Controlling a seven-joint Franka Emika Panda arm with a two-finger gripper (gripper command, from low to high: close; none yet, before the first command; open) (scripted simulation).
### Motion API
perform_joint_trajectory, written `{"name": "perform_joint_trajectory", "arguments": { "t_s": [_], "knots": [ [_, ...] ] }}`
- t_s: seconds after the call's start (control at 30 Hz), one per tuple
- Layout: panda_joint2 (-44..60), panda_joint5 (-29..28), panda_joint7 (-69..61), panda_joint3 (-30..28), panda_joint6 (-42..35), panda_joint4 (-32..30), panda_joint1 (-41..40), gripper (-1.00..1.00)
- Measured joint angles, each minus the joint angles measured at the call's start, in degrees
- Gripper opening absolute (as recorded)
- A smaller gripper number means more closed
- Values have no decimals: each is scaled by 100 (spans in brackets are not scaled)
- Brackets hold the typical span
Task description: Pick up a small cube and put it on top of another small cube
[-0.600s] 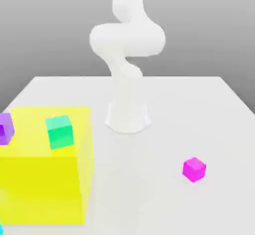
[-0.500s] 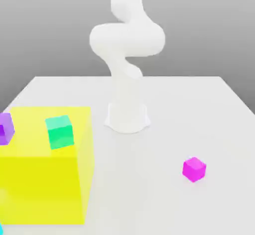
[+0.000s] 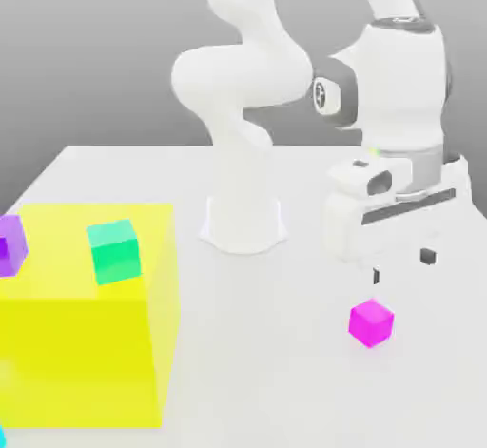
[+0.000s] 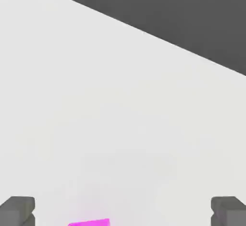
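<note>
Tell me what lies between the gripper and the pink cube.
Nothing. In the exterior view the open gripper hangs above the pink cube with only a bare gap between them, the white table beneath. The hand view agrees.

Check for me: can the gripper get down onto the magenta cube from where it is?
Probably yes. The gripper hangs open just above the magenta cube, with only bare table around it; it looks slightly off-centre.

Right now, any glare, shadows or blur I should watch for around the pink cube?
Exterior view: even, flat light, no glare, only a faint shadow under the pink cube; edges look soft. Hand view: the cube is cut by the frame edge between the open gripper, table evenly lit.
</note>
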Motion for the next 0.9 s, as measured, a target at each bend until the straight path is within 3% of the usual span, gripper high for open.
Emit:
{"name": "perform_joint_trajectory", "arguments": {
  "t_s": [0.1, 0.27, 0.3, 0.53, 0.77, 0.9],
  "knots": [
    [632, -658, 461, -135, 474, -163, 148, 0],
    [1671, -1390, 1005, -886, 1294, 9, 739, 0],
    [1851, -1401, 1022, -1013, 1442, 42, 866, -100],
    [1884, -1434, 1049, -1051, 1474, 48, 900, -100],
    [579, -564, 404, -403, 435, -216, 489, -100],
    [40, -258, -424, -764, -483, 180, 16, -100]
  ]
}}
